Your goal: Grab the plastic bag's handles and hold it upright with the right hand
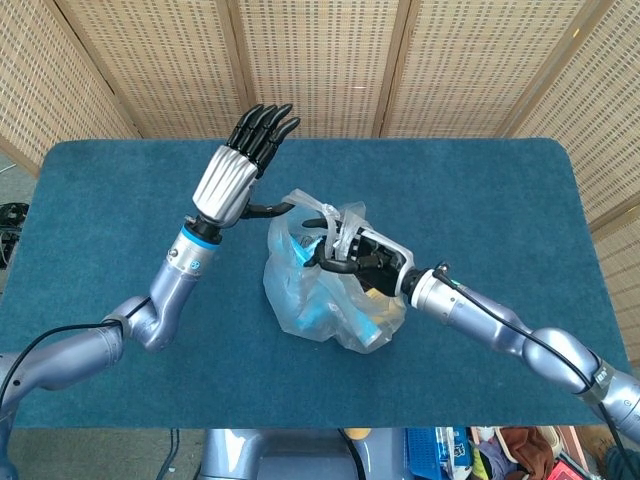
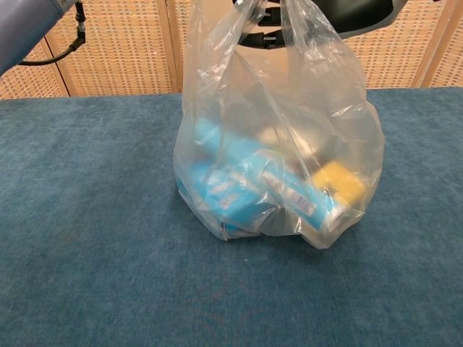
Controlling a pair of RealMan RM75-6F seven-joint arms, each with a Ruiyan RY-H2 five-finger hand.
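A clear plastic bag (image 1: 320,295) (image 2: 278,152) stands upright on the blue table, with blue packets and a yellow item inside. My right hand (image 1: 362,258) grips the bag's handles (image 1: 335,225) at the top, fingers curled through them; in the chest view only its dark underside (image 2: 340,13) shows above the bag. My left hand (image 1: 238,160) is raised to the left of the bag, fingers straight and together, thumb pointing toward the handles, holding nothing.
The blue cloth table (image 1: 120,220) spreads wide around the bag. Wicker screens (image 1: 320,60) stand behind the far edge. My left forearm (image 1: 170,290) crosses the table's left front.
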